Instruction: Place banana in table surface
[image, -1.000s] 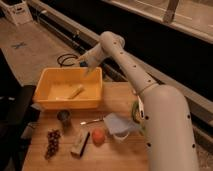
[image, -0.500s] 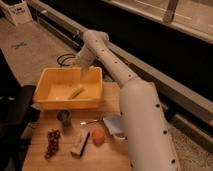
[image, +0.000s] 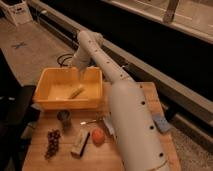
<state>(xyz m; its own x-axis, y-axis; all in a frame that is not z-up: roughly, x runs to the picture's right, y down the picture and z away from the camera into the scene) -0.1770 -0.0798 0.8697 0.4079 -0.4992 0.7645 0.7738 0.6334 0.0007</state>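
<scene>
- My end effector (image: 82, 73) hangs over the back rim of the yellow bin (image: 44, 103), jaws apart and holding nothing.
- The banana (image: 76, 91) lies on the bin's floor near the middle, slanted. It is just in front of my end effector and not touching it.
- I expect it to be light, a little soft and smooth-skinned, so a hard squeeze would bruise it and a loose grip might let it roll.
- I would take it across its middle, jaws spanning the narrow width, and close gently.
- It lies clear of the bin's walls, so there looks to be room for both jaws. The back wall sits close under my wrist, and the fruit must rise above the rim before moving sideways.
- On the worktop (image: 97, 159) in front of the bin stand a dark cup (image: 63, 117), grapes (image: 52, 142), a pale block-like item (image: 80, 143) and an orange fruit (image: 98, 136).
- A blue pad (image: 161, 122) lies right of the bin, beyond my own arm.
- These crowd the front, so bare wood must be chosen with care.
</scene>
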